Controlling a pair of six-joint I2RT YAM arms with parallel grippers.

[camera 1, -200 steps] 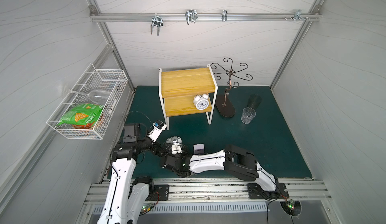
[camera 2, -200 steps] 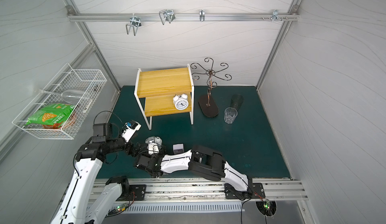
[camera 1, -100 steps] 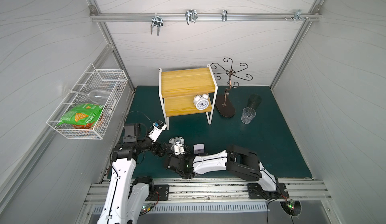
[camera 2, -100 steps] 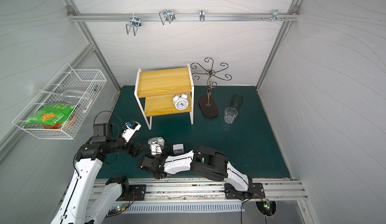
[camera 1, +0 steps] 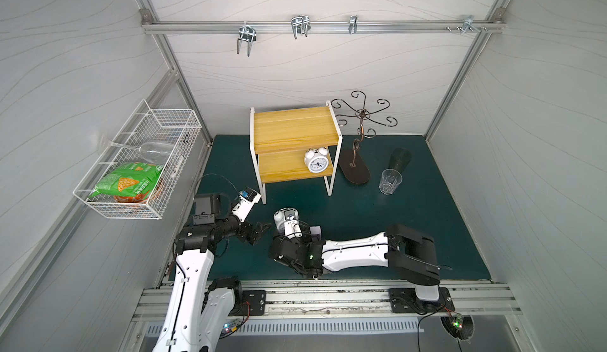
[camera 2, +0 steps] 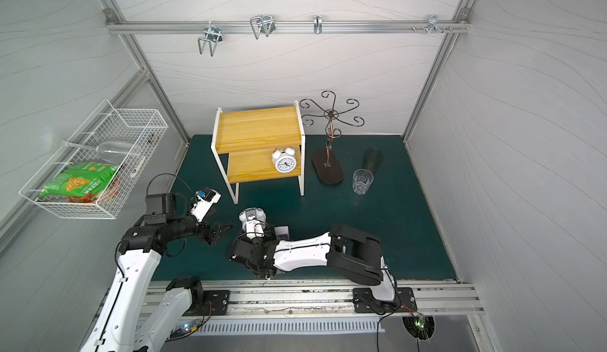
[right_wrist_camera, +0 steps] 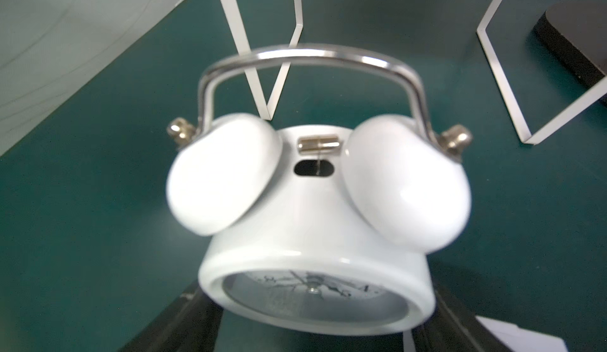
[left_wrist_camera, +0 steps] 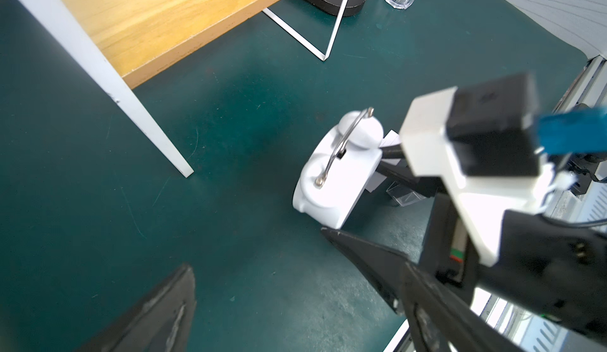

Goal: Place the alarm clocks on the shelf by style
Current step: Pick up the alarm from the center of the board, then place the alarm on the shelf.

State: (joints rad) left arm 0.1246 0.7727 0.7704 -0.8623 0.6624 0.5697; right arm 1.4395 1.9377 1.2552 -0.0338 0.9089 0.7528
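**Operator:** State of the tools?

**Technician:** Right tool (right_wrist_camera: 312,320): closed on the body of a round twin-bell clock (right_wrist_camera: 315,235), one dark finger on each side of the case, dial facing the wrist camera, bells and handle pointing to the shelf legs. Left tool (camera 1: 259,231): jaws apart, empty, at 9 o'clock of that clock and not touching it.

**Operator:** Other clocks?

**Technician:** In a top view, a small pale square clock (camera 1: 316,232) sits on the table at 4 o'clock of the held clock, partly hidden by the right arm. The fourth clock cannot be made out with certainty. Farther off, at 12 o'clock, stands the shelf (camera 1: 292,127). The second twin-bell clock (camera 1: 317,161) stands upright at the 3 o'clock end of the lower board.

**Operator:** Step in hand?

**Technician:** By judgement: transport of the second round clock, with one of four placed.

**Operator:** Next move?

**Technician:** Carry the clock toward 12 o'clock, above the front edge of the lower board and under the upper board. Set it upright at 9 o'clock of its twin, near but not touching. Then part the jaws. The upper board stays free for the square clocks.
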